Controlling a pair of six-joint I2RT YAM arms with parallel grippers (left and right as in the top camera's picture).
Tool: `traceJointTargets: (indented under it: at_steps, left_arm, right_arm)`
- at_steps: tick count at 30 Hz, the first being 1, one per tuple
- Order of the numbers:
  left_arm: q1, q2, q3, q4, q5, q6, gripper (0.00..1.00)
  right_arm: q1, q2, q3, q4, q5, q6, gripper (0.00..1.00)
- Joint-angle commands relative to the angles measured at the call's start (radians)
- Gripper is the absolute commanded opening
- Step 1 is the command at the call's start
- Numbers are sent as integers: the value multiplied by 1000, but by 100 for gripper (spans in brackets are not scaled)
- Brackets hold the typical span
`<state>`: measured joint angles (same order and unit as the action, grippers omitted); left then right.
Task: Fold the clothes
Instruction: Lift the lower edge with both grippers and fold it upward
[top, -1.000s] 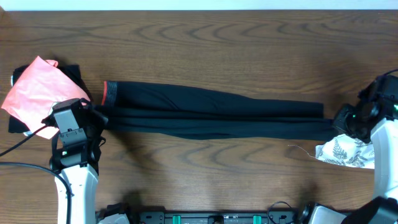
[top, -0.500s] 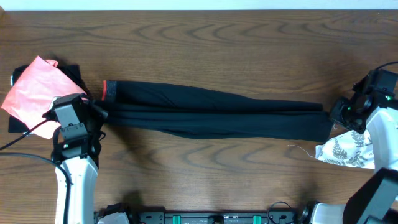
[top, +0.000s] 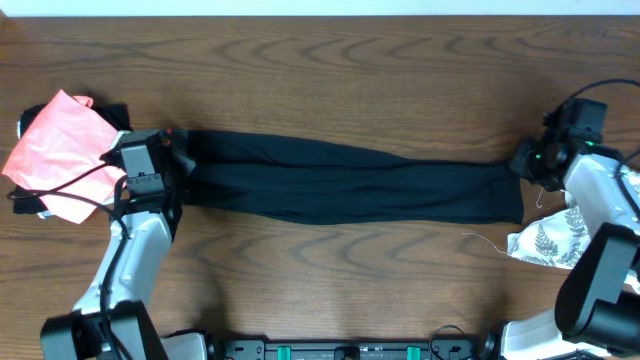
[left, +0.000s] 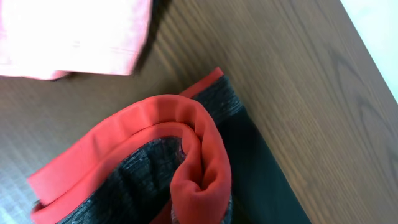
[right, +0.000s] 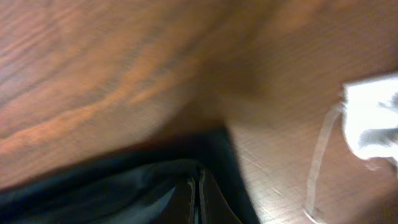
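The long black leggings (top: 340, 180) lie stretched across the table from left to right. My left gripper (top: 172, 158) is shut on their grey waistband with its coral-red edge (left: 199, 155), bunched and lifted a little. My right gripper (top: 522, 160) is shut on the black ankle end (right: 155, 186), held just above the wood. A coral-pink cloth (top: 55, 150) lies at the far left, also in the left wrist view (left: 68, 31). A white leaf-print cloth (top: 550, 245) lies at the right, seen blurred in the right wrist view (right: 373, 118).
A dark garment (top: 25, 200) lies under the coral-pink cloth. A black cable (top: 70, 185) runs across that cloth to my left arm. A thin white thread (top: 485, 240) trails from the leaf-print cloth. The wooden table (top: 330, 80) stretches behind the leggings.
Both grippers have moved towards the far side of the table, each carrying its end of the leggings. The leggings have shifted back and their held ends have come closer together.
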<state>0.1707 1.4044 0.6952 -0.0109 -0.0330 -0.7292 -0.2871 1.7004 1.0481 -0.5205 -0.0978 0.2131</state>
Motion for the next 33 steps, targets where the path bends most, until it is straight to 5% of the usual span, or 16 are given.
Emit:
traceJointTargets:
  at_steps: [1, 17, 26, 33]
  left_arm:
    - [-4, 35, 10, 29, -20, 6, 10]
    - [-4, 78, 10, 98, -148, 18, 17]
    - [-4, 197, 10, 231, -147, 19, 66]
    - [-4, 221, 10, 309, -132, 182, 72]
  right_arm:
    - [32, 25, 14, 34, 5, 35, 1]
    - [39, 113, 14, 95, 162, 64, 1]
    - [39, 113, 14, 93, 161, 79, 2]
    - [39, 113, 14, 89, 161, 79, 2]
